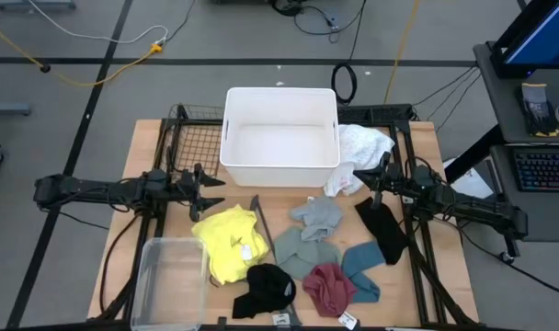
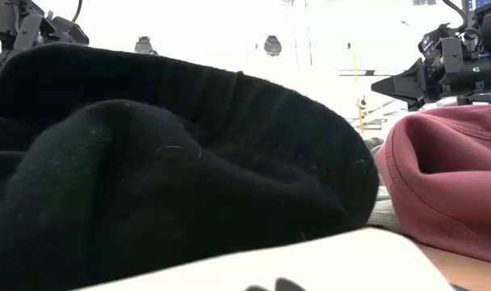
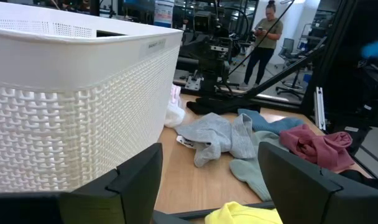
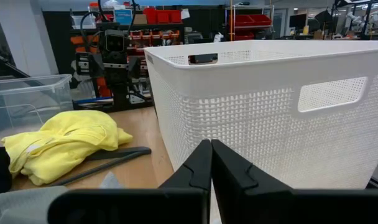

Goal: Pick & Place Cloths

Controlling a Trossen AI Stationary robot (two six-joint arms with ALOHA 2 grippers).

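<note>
Left gripper [image 1: 209, 191]: fingers spread apart, grasping nothing — it hovers at centre-left of the high view, just above the yellow cloth [image 1: 228, 242].
Right gripper [image 1: 361, 175]: fingertips pressed together, nothing between them; it sits at centre-right, beside the white cloth [image 1: 360, 153].
White basket [image 1: 280, 135]: upper centre of the high view, its floor bare — no cloth placed yet.
Clear bin [image 1: 170, 277]: lower left, at the table edge.
Cloths on the table: grey cloth [image 1: 318, 213] at centre, sage green cloth [image 1: 304, 251] below it, teal cloth [image 1: 363, 268] and maroon cloth [image 1: 329, 286] lower right, one black cloth [image 1: 265, 288] at bottom centre, another black cloth [image 1: 383, 228] under the right arm.
Hanger [image 1: 261, 223]: thin dark bar lying between the yellow and grey pieces.
Risk, overlap: grey, sage, teal and maroon touch one another, so a pinch on one could likely drag a neighbour along.
Risk, hanger: a grasp at the yellow cloth's right edge might catch the hanger.
Risk, basket: the white cloth lies against the basket wall; a careless reach could bump it.
</note>
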